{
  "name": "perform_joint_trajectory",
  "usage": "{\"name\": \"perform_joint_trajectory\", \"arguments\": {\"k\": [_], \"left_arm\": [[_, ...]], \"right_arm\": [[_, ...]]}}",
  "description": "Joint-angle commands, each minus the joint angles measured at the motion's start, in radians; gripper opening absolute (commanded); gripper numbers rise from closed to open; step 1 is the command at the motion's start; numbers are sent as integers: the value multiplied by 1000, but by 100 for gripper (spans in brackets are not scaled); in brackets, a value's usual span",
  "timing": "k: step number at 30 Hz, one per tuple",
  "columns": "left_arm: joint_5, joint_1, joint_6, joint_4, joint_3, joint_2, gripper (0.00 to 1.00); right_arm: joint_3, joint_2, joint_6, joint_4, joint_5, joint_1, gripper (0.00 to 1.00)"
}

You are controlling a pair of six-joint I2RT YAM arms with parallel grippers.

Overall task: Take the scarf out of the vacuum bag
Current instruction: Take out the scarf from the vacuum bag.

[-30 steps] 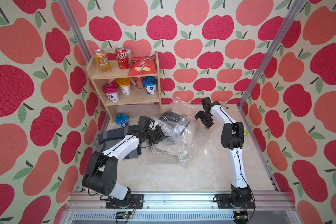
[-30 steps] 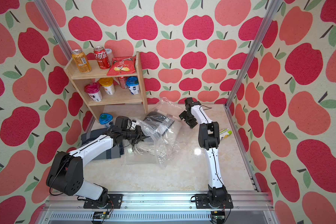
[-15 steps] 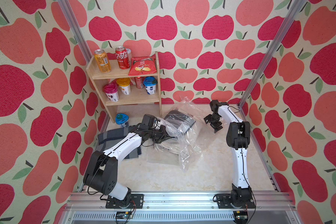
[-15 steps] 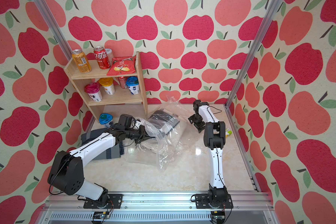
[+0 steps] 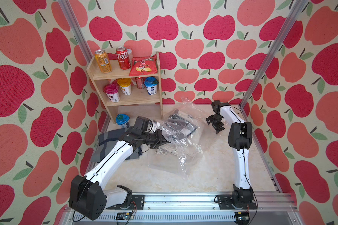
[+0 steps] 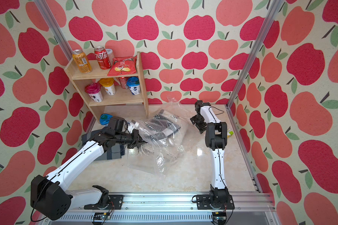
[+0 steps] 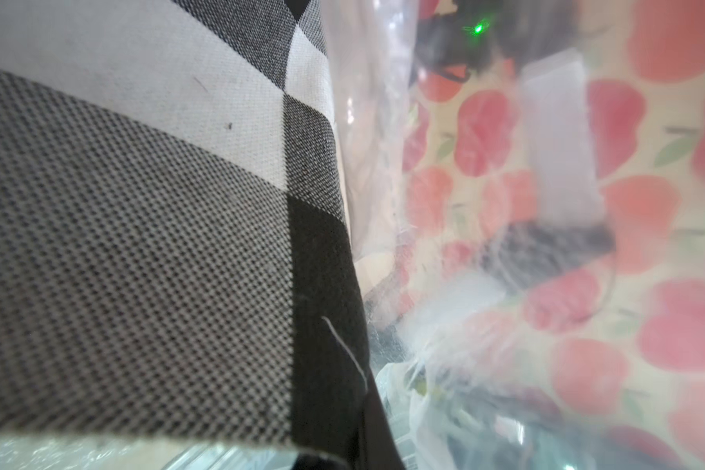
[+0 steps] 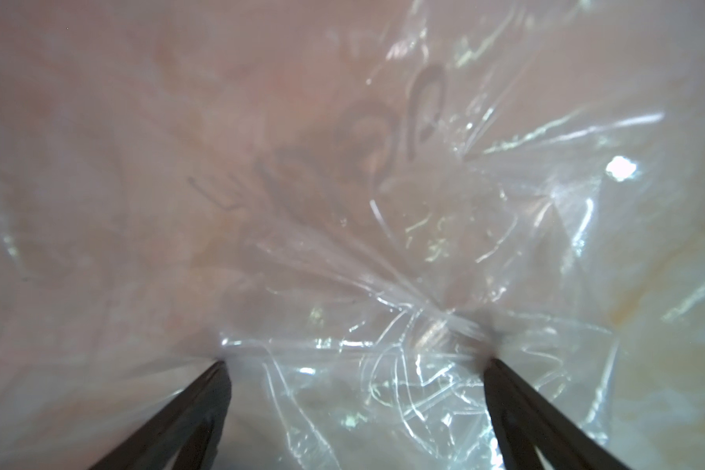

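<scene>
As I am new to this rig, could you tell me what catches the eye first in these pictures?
The apple wallpaper on every wall comes first, then the crumpled clear bag mid-table with a checked scarf inside. The left gripper is shut at the bag's mouth, while the right gripper hangs open by its other side. A stocked wooden shelf stands at the back.

Black, white and grey checked scarf (image 7: 139, 244), clear vacuum bag (image 5: 168, 163), red apple-print walls (image 5: 27, 97), beige marbled tabletop (image 5: 213, 171)
</scene>
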Motion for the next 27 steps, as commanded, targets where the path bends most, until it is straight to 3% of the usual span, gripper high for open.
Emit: {"name": "perform_joint_trajectory", "arguments": {"k": [1,14,21,27], "left_arm": [[51,21,64,-53,-22,-73,0],[87,155,161,-163,-43,-123,0],[98,166,169,-126,-63,-81,0],[73,167,194,-134,-42,-58,0]], "right_arm": [[-48,68,36,-62,10,-22,100],[-72,19,16,-26,5,-45,100],[-240,-260,-102,131,141,39,100],[-361,-467,-295,298,122,171,100]]}}
